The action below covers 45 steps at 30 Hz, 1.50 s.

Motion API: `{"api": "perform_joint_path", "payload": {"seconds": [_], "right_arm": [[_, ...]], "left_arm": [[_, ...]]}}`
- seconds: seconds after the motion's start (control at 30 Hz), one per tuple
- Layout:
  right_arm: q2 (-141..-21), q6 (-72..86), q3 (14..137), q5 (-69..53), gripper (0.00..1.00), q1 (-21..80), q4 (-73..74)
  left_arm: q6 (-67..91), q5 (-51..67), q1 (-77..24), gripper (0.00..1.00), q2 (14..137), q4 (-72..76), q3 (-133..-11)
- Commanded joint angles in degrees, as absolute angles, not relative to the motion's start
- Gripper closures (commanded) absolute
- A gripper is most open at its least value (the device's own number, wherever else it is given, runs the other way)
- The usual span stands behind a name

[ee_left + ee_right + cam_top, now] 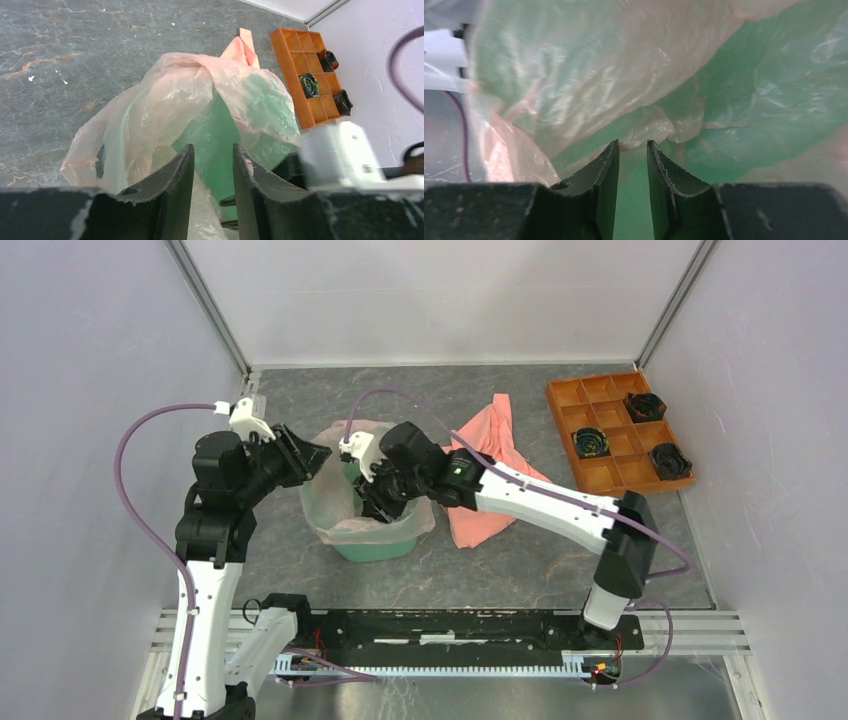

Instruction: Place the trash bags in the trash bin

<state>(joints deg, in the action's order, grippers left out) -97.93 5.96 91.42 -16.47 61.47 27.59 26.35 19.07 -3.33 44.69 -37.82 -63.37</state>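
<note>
You have a salmon cloth [490,440] touching the trash bin's [378,548] right side and an orange tray [560,392] farther right on the table [500,570]. The crinkly, translucent pink trash bag [328,502] sits inside the bin, draped over its rim. The left gripper [318,455] and the right gripper [372,502] both have their jaws parted and empty.

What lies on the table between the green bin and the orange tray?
A crumpled salmon-orange cloth lies between the bin and the tray, partly under the right arm. The top view shows it best.
</note>
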Motion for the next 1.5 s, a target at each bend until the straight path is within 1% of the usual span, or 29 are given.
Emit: {"api": "perform_joint_path", "payload": {"seconds": [0.0, 0.1, 0.17, 0.27, 0.33, 0.4, 0.47, 0.53, 0.57, 0.63, 0.7, 0.73, 0.83, 0.9, 0.97, 1.03, 1.13, 1.2, 1.27, 1.37, 1.47], "right_arm": [[-103.00, 4.41, 95.73, -12.86, 0.67, 61.70, 30.63], [-104.87, 2.55, 101.48, -8.43, 0.67, 61.70, 34.06], [-104.06, 2.05, 103.07, -7.56, 0.67, 61.70, 34.41], [-100.91, 1.77, 103.21, -4.85, 0.59, 61.72, 33.24], [-98.79, 1.84, 102.80, -0.81, 0.51, 61.53, 32.29], [-96.68, 2.73, 101.64, 4.11, 0.45, 60.97, 30.70], [-94.63, 4.71, 99.23, 6.07, 0.42, 59.47, 27.59], [-93.84, 6.22, 97.50, 4.71, 0.43, 57.67, 24.65], [-93.81, 6.84, 96.80, 4.32, 0.46, 56.73, 22.95], [-94.75, 7.55, 96.18, 4.52, 0.54, 55.75, 20.72], [-96.08, 7.60, 95.61, 5.69, 0.60, 55.59, 19.03], [-96.77, 7.77, 95.29, 5.55, 0.63, 55.63, 18.34], [-99.01, 8.15, 95.04, 4.00, 0.66, 55.63, 17.29], [-100.44, 7.92, 95.61, 5.05, 0.68, 55.67, 18.17], [-101.54, 7.61, 96.55, 9.30, 0.70, 55.63, 19.98], [-102.33, 7.22, 96.80, 16.63, 0.71, 55.63, 21.81], [-103.23, 5.81, 97.06, 28.33, 0.72, 56.07, 24.28], [-103.62, 4.93, 97.61, 29.51, 0.71, 56.35, 25.44], [-102.97, 4.05, 97.81, 27.95, 0.71, 57.22, 25.45], [-101.41, 3.07, 98.62, 22.64, 0.65, 59.10, 25.50], [-99.50, 4.90, 99.01, 16.16, 0.61, 59.41, 25.25]], "left_arm": [[25.97, 18.33, -3.07, 0.59, 44.73, -38.70, -63.82], [25.72, 19.25, -3.03, 0.59, 44.65, -39.13, -63.81], [25.58, 20.40, -3.07, 0.59, 44.65, -39.14, -63.89], [25.03, 24.03, -3.07, 0.60, 45.47, -38.20, -63.75], [24.90, 25.32, -3.08, 0.65, 46.27, -37.73, -63.24], [24.79, 25.63, -3.08, 0.67, 47.23, -37.71, -62.72], [25.39, 25.93, -3.07, 0.70, 47.84, -37.20, -61.99], [26.22, 26.60, -3.30, 0.73, 48.15, -35.19, -60.88], [26.79, 26.58, -3.65, 0.76, 48.46, -34.35, -60.38], [27.38, 26.11, -5.03, 0.78, 49.47, -33.09, -59.89], [27.57, 22.80, -8.26, 0.81, 50.97, -32.44, -59.85], [27.22, 19.90, -10.83, 0.82, 51.76, -32.25, -59.90], [26.61, 7.48, -18.38, 0.89, 53.78, -31.22, -59.68], [27.16, 3.51, -20.98, 0.94, 55.71, -29.73, -59.28], [28.23, -2.59, -21.53, 0.96, 57.12, -29.59, -58.62], [28.24, -10.21, -21.42, 0.97, 58.09, -31.16, -58.20], [28.66, -20.35, -21.37, 0.98, 57.90, -32.56, -55.50], [28.51, -23.25, -21.35, 0.98, 58.16, -33.92, -54.41], [29.15, -23.96, -21.28, 0.98, 58.44, -35.37, -54.32], [30.00, -21.88, -21.30, 0.98, 57.13, -35.33, -54.08], [30.19, -17.15, -21.34, 0.98, 54.52, -35.20, -55.50]]}}
